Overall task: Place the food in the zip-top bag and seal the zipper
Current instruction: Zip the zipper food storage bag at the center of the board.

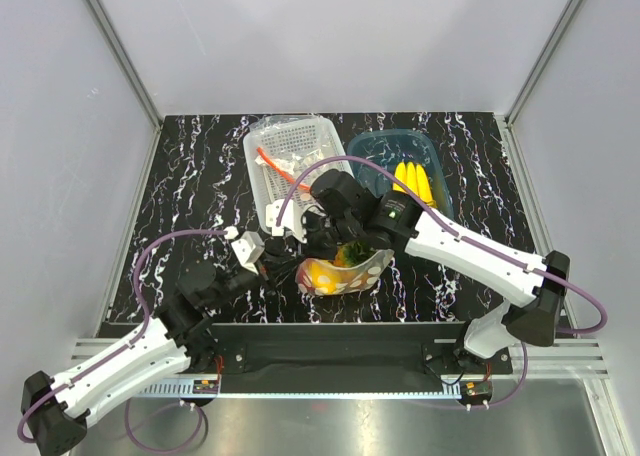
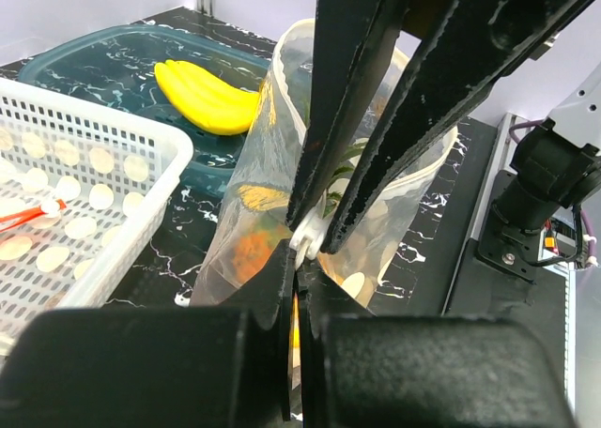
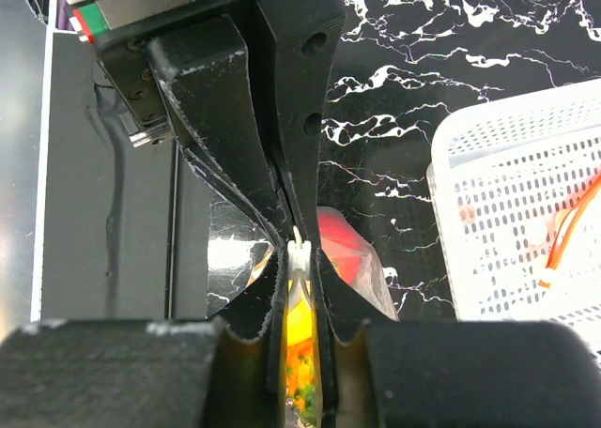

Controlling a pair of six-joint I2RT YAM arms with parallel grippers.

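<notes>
Clear dotted plastic zip-top bag (image 1: 345, 273), toy food (image 1: 351, 255) inside, sits just before the white perforated basket (image 1: 251, 171); I have left gripper (image 2: 296, 280) and right gripper (image 3: 299, 280) both clamped on its thin zipper strip (image 2: 307, 239), so I judge sealing now needs one sliding along it.

Overhead — both wrists close on zip-top bag (image 2: 246, 223)

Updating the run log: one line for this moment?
left gripper shut on zipper | right gripper shut on zipper | banana bunch outside bag
</notes>
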